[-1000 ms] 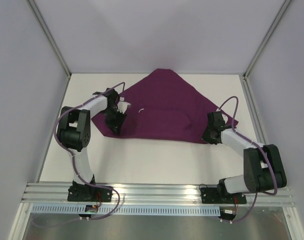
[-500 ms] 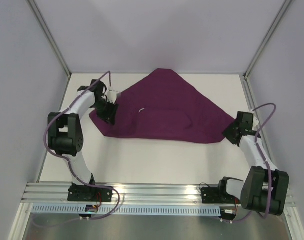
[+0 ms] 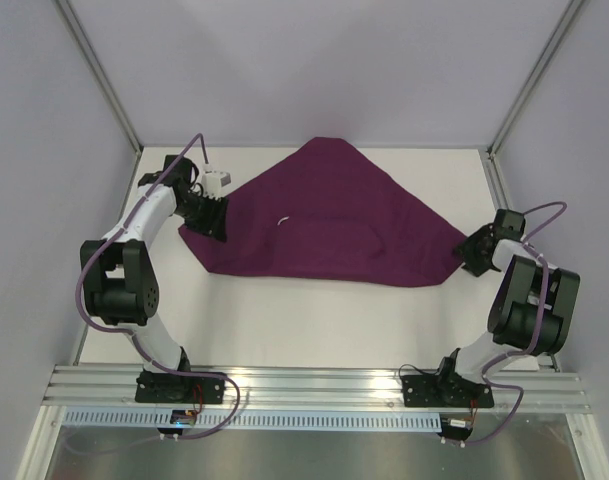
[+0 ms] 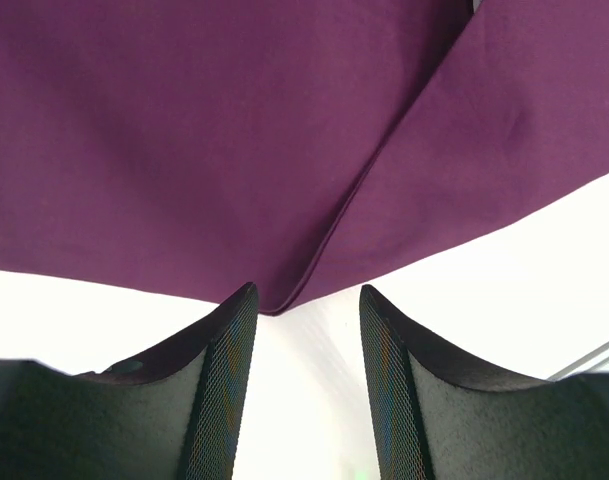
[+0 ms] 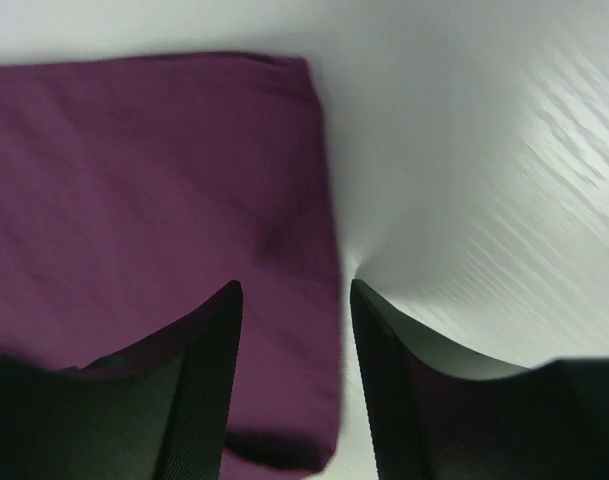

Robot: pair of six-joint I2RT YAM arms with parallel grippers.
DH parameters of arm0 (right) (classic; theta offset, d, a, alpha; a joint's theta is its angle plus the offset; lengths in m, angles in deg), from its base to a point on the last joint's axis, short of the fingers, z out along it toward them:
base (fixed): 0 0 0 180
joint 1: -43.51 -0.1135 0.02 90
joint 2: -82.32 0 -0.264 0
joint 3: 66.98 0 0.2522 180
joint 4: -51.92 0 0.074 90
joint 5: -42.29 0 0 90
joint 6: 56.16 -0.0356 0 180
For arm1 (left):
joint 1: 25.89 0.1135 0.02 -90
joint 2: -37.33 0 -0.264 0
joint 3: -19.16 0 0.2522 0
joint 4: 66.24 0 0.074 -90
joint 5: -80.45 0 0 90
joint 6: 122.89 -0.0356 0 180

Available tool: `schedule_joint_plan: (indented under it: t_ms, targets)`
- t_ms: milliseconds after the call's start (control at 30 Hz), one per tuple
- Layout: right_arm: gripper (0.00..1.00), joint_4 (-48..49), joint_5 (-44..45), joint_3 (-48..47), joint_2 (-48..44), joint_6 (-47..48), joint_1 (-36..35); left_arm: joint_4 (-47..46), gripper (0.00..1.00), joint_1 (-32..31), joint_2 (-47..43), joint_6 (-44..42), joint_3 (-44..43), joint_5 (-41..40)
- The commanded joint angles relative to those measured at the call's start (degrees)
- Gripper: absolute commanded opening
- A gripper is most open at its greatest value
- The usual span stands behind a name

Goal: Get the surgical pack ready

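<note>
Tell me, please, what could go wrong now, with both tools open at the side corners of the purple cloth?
The left tool hovers well above the cloth, so closing may miss it or catch one layer.
The right tool sits half over the cloth edge, half over bare table; its grip may slip off.
Pulling a corner may shift the lump underneath.

Overhead view: two white-and-black arms stand on bases at six o'clock. The left arm (image 3: 134,290) bends its elbow out at nine o'clock and reaches toward ten o'clock. The left claw (image 3: 212,215) tilts downward, and its dark fingers (image 4: 219,370) are parted. The right arm (image 3: 529,300) folds tightly at four o'clock. The right claw (image 3: 476,250) points toward nine o'clock, its fingers (image 5: 199,380) also spread apart.
</note>
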Motion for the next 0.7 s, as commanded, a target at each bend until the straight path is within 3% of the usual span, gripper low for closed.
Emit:
schedule_joint_plan:
  t_ms: [0, 233, 333, 367, 467, 533, 667]
  targets:
    - [0.5, 4.52, -7.01, 0.11, 6.58, -2.11, -0.14, -1.63, 0.54, -0.02, -1.57, 0.64, 0.47, 2.49]
    - [0.45, 8.48, -10.18, -1.11, 9.58, -5.28, -0.4, -1.28, 0.54, -0.02, -1.22, 0.37, -0.32, 3.19]
    - [0.33, 9.44, -11.24, -1.03, 10.12, -6.07, -0.49, -1.28, 0.54, -0.02, -0.69, 0.72, -0.76, 3.45]
    - [0.23, 9.8, -11.07, -0.77, 9.85, -6.16, -0.49, -1.1, 0.54, -0.02, -0.61, 0.72, -0.85, 3.54]
    - [0.07, 10.41, -10.02, 0.02, 7.93, -5.64, -0.49, -1.01, 0.54, -0.02, -0.43, 0.81, -1.02, 3.89]
    - [0.01, 9.89, -9.75, 0.11, 6.78, -5.2, -0.49, -0.93, 0.54, -0.02, -0.43, 0.55, -0.94, 3.81]
    - [0.0, 6.65, -6.26, -1.19, 1.0, -3.01, -2.33, -0.66, 0.54, -0.02, 0.09, -0.07, -0.94, 3.19]
